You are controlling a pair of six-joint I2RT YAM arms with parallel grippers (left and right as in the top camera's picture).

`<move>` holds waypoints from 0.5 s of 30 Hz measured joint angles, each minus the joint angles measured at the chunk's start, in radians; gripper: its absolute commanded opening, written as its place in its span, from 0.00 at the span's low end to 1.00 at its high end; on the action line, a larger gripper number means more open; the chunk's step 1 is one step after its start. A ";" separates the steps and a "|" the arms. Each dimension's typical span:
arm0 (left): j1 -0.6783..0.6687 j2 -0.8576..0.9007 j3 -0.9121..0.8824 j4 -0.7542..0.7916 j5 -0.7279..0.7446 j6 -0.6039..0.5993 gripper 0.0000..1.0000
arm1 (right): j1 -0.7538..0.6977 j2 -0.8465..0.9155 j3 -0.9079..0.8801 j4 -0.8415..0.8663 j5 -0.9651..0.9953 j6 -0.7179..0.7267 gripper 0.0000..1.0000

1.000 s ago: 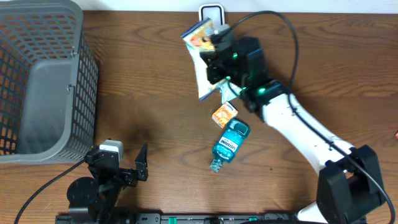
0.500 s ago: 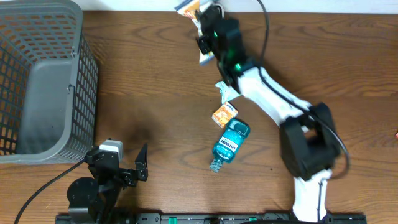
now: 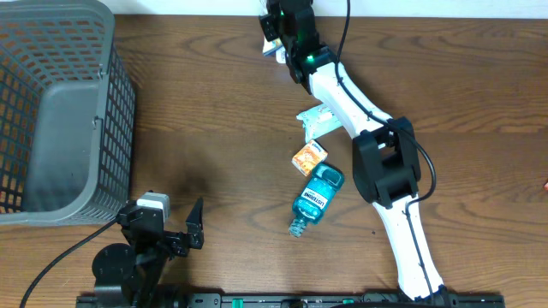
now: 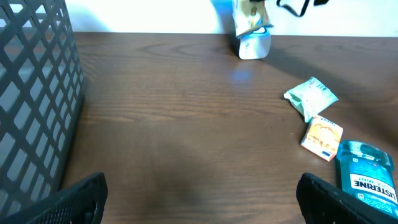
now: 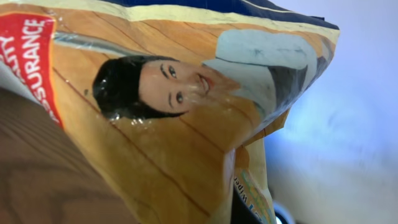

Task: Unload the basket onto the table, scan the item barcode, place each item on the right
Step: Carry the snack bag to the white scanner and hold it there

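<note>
Wooden surface (image 3: 205, 111), with a grey mesh basket (image 3: 60, 111) at its left end. The right arm is stretched to the far edge. Its right pincer (image 3: 281, 24) is clamped tight on a printed pouch (image 5: 155, 124) with a woman's face on it. The pouch juts from the pincer, directly over a small white scanner stand (image 4: 254, 45). Left pincer (image 3: 169, 221) sits at the near edge, jaws spread wide, holding nothing. Mid-surface lie a teal mouthwash bottle (image 3: 317, 192), a green packet (image 3: 315, 120) and, between them, a small orange box (image 3: 309, 156).

basket (image 3: 118, 128) far left, bottle (image 3: 315, 195) beside box (image 3: 309, 157)
</note>
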 measured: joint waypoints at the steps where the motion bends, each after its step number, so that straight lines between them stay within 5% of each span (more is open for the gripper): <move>1: 0.000 0.000 0.000 0.000 0.000 0.000 0.97 | -0.003 0.009 0.000 -0.001 0.001 0.005 0.03; 15: 0.000 0.000 0.000 0.000 0.000 0.000 0.97 | -0.006 0.011 0.006 -0.087 0.006 0.040 0.01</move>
